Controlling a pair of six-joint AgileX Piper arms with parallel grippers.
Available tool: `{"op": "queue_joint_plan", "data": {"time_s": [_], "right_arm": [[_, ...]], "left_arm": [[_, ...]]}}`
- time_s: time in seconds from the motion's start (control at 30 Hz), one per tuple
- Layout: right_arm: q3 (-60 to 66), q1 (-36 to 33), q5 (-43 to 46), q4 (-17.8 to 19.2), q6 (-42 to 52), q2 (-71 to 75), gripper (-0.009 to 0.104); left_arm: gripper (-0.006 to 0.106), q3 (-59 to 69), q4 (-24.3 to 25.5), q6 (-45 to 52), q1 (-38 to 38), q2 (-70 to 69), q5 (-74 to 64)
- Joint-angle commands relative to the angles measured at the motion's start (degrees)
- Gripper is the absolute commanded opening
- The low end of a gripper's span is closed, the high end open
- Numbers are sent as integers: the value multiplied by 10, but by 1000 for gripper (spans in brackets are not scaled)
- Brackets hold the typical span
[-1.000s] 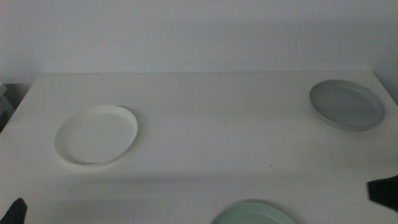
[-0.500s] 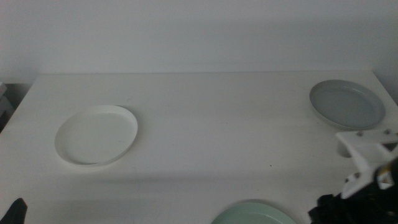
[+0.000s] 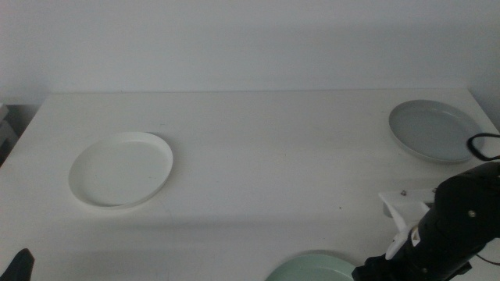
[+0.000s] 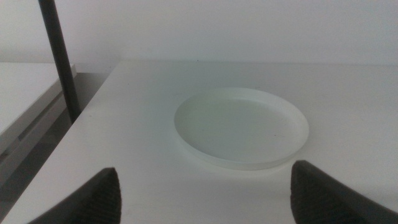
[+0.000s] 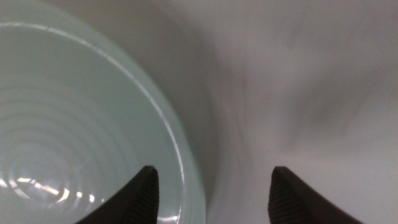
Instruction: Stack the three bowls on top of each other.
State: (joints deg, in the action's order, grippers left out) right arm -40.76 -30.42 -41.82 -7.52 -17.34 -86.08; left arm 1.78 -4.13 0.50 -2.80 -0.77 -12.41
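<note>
A wide white table [image 3: 266,156] fills the middle view from its pale back edge down to the bottom of the frame. The right arm, dark with a white bracket at its wrist, comes in at the lower right of that view, and its gripper [image 5: 210,180] reaches toward the bottom centre. In the right wrist view its two dark jaws stand partly open, one over the inside of a rim and the other over bare table, holding nothing; that picture is blurred, so whether either jaw touches the rim cannot be told.

The shallow round white bowl [image 3: 121,168] with a low rim lies in the left half of the middle view, well apart from the others; the left wrist view shows it [image 4: 241,126] ahead of the left gripper [image 4: 205,186], whose jaws are spread wide and empty. That arm waits at the bottom left corner.

The shallow round grey bowl [image 3: 434,130] sits at the upper right, near the table's right edge.

The pale mint green shallow bowl [image 3: 312,268] is cut off by the bottom edge, just beside the right gripper.
</note>
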Motion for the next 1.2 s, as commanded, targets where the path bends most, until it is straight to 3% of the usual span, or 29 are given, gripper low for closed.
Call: {"op": "queue_joint_plan", "data": {"time_s": [0.0,0.2,0.43,0.67,1.17], "right_arm": [[-9,-2,18,1,1,-2,45],[-9,-2,25,-3,1,-28,35],[-9,-2,16,-15,15,-27,-1],[-37,-2,-12,-39,15,-16,-1],[-275,67,-51,-45,47,-89,-1]], "left_arm": [[105,-3,-1,-5,0,-8,43],[105,-3,-1,-5,0,-8,43],[105,-3,-1,-5,0,-8,43],[105,-3,-1,-5,0,-8,43],[105,-3,-1,-5,0,-8,43]]}}
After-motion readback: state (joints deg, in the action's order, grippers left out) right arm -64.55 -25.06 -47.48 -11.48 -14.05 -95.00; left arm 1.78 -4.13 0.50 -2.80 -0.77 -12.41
